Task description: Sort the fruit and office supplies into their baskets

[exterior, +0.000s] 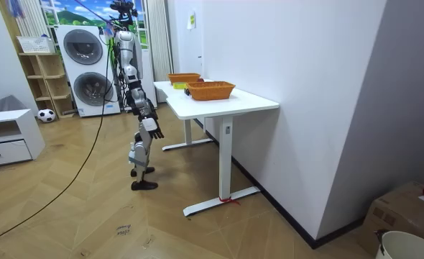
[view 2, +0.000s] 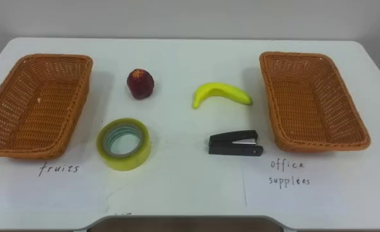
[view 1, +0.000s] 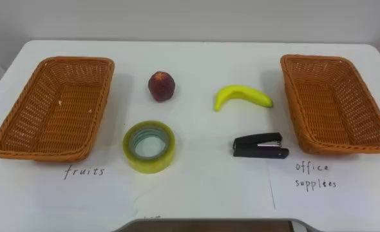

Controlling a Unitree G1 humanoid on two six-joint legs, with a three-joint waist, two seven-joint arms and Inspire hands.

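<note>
Sitting between two baskets (view 1: 74,62) (view 1: 319,59) — one peach (view 1: 161,86), one banana (view 1: 243,96), one tape roll (view 1: 149,146), one stapler (view 1: 260,146); hand (exterior: 154,130) — cannot tell.

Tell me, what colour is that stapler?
The stapler is black, clearest in the left eye view.

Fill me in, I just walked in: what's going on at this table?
Nothing is being handled yet. The robot stands at the white table. A red fruit, banana, tape roll and stapler lie on it between two empty wicker baskets: the fruits basket on the robot's left, the office supplies basket on its right.
</note>
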